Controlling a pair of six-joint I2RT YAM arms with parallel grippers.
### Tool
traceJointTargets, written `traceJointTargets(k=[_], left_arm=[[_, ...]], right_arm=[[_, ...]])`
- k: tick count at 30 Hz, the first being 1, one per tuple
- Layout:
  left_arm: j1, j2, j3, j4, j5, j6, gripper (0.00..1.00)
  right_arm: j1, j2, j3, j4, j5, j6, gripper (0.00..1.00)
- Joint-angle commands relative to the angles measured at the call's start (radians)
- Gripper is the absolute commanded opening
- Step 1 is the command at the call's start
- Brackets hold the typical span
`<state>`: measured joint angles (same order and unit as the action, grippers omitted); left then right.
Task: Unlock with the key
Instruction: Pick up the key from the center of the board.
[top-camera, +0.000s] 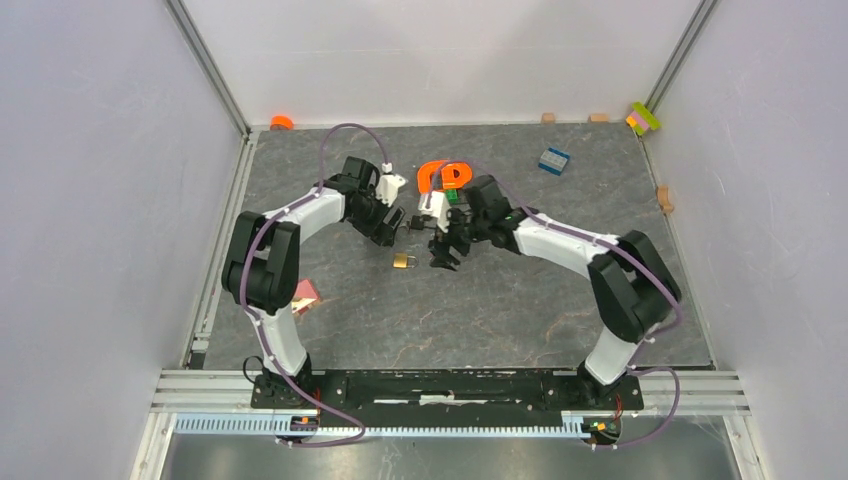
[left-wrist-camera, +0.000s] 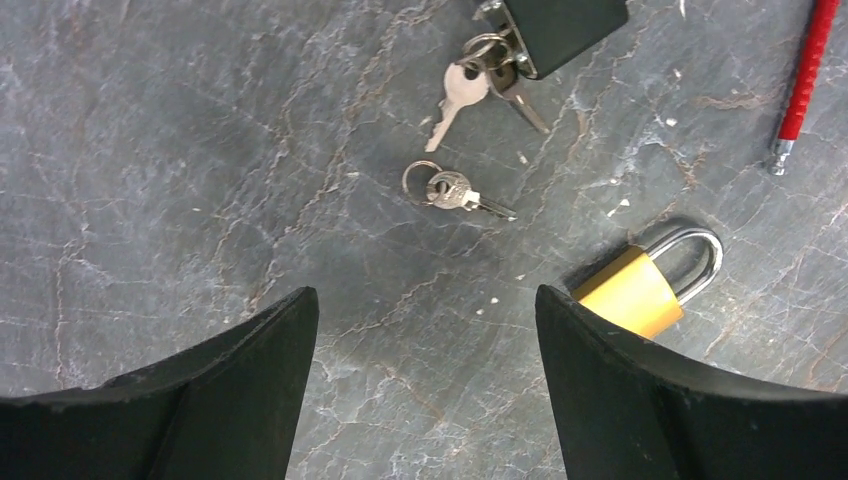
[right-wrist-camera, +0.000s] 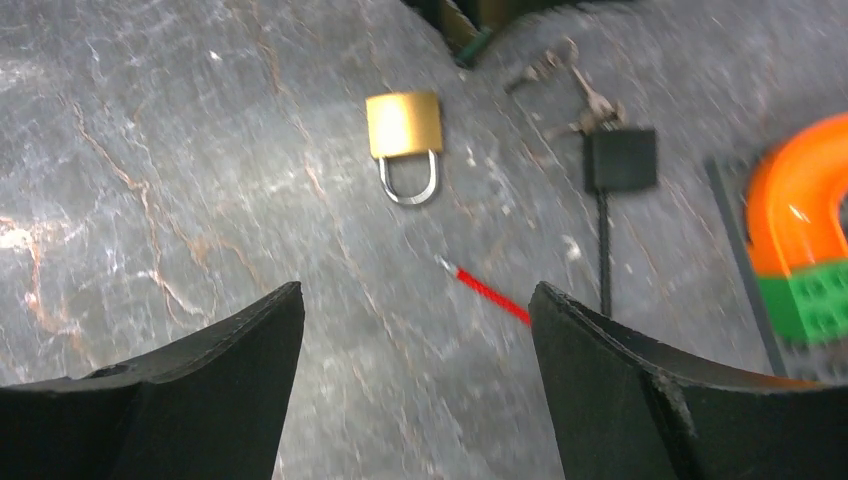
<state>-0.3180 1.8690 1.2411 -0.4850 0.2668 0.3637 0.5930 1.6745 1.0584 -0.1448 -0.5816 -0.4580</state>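
left pincer (left-wrist-camera: 425, 315): fingers wide apart, gripping nothing, hanging over the bench (left-wrist-camera: 150, 150) | right pincer (right-wrist-camera: 415, 305): same deal, spread wide and holding nothing | brass padlock (left-wrist-camera: 630, 292): lying flat on the bench, shackle looks shut | small key (left-wrist-camera: 455, 190): on its ring, loose near the padlock, not touching it

An orange horseshoe-shaped piece (top-camera: 432, 177) lies on the table (top-camera: 500, 320) toward its far edge, with a green brick (right-wrist-camera: 815, 305) against one end. A blue brick (top-camera: 553, 159) sits to its right, apart from it. A stack of green, yellow and pink bricks (top-camera: 643, 118) occupies the far right corner, and an orange cap (top-camera: 282, 122) the far left corner. Two small wooden blocks (top-camera: 548, 118) rest along the far edge, and a further wooden piece (top-camera: 664, 198) lies by the right edge. A thin red rod (left-wrist-camera: 800, 85) lies flat.
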Motion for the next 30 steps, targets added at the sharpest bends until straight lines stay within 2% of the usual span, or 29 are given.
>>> traceJointTargets(k=[1,8,16,30], left_arm=[[0.013,-0.026,0.041,0.015,0.06,-0.04,0.83],[0.011,0.057,0.127,0.015,0.09,-0.1,0.66],[0.011,0.106,0.154,0.01,0.088,-0.147,0.6],[0.011,0.153,0.182,-0.006,0.104,-0.205,0.42]], right_arm=[[0.049,0.088,0.105,-0.009,0.026,-0.021,0.86],[0.051,0.043,0.071,-0.013,0.039,-0.022,0.86],[0.05,-0.031,-0.008,-0.003,0.053,-0.03,0.86],[0.049,-0.05,-0.057,0.031,0.064,-0.03,0.86]])
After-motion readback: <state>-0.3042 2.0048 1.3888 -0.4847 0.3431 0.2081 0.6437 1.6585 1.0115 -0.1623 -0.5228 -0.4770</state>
